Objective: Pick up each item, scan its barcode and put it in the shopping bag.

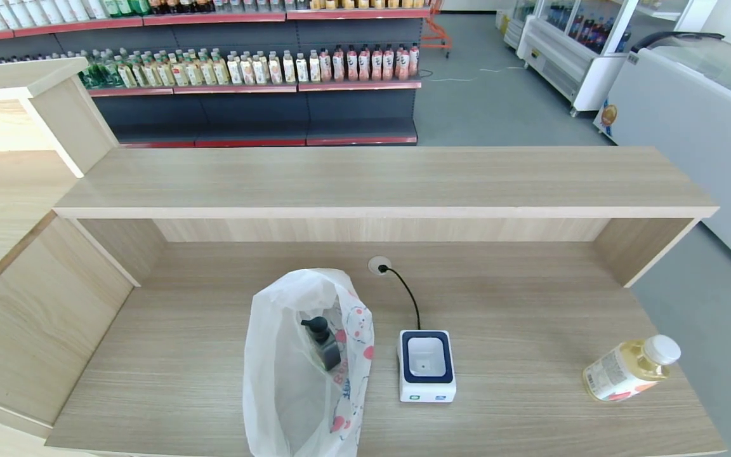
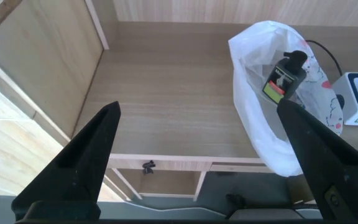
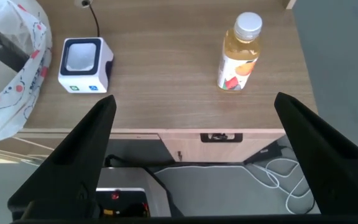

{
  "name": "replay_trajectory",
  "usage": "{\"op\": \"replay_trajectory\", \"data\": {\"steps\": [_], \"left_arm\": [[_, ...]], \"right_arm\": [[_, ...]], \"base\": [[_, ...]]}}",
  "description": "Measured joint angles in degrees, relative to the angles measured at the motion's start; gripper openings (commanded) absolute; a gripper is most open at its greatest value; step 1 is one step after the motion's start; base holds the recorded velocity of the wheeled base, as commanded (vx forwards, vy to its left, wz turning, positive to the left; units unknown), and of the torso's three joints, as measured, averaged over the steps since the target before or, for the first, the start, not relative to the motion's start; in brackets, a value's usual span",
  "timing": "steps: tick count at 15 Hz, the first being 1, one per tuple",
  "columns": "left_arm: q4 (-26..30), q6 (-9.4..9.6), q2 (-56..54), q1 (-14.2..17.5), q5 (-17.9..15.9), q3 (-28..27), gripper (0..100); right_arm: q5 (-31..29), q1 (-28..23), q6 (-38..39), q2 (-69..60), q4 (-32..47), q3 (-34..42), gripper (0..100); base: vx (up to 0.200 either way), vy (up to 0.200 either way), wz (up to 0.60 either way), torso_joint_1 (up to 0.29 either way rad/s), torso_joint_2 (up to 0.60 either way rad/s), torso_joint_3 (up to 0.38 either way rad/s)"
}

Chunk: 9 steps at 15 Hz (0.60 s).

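Right gripper [image 3: 194, 99]: fingers spread wide, nothing between them, held back off the near edge of the counter [image 1: 499, 304]. Left gripper [image 2: 199, 112]: likewise apart and empty. 1 item looks left to process: a juice bottle [image 3: 238, 53] with a white cap, standing upright ahead of the right gripper and slightly to its outer side, well apart from it. The scanner [image 1: 427, 365] sits ahead of the same gripper on its inner side, window facing up and cable [image 1: 407, 292] running away from it. The shopping bag [image 1: 270, 381] stands just left of the scanner, ahead of the left gripper, mouth open, with 1 dark pump bottle [image 1: 322, 343] already inside. Judged step: right arm takes the juice bottle. To do it well: close on the straight body below the shoulder, not on the cap, and centre the fingers so the bottle is not tipped. Barcode position cannot be read from here; expect to roll the label down over the window. Carry low over the scanner, then release inside the bag mouth, not on its rim.
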<state>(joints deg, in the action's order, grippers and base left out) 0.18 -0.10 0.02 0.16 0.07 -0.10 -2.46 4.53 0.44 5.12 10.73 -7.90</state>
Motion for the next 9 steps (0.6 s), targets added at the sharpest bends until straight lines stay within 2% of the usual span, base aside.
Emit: {"op": "replay_trajectory", "data": {"steps": [2,9], "left_arm": [[0.0,-0.04,0.0,0.0,-0.1,0.0,100],[-0.1,-0.37,0.0,0.0,-0.1,0.0,100]], "right_arm": [[0.0,0.0,0.0,0.0,0.0,0.1,100],[0.1,0.1,0.1,0.1,0.0,1.3,100]], "base": [[0.000,0.000,0.00,0.000,0.00,0.000],[-0.200,0.000,0.00,0.006,0.00,0.001]]}}
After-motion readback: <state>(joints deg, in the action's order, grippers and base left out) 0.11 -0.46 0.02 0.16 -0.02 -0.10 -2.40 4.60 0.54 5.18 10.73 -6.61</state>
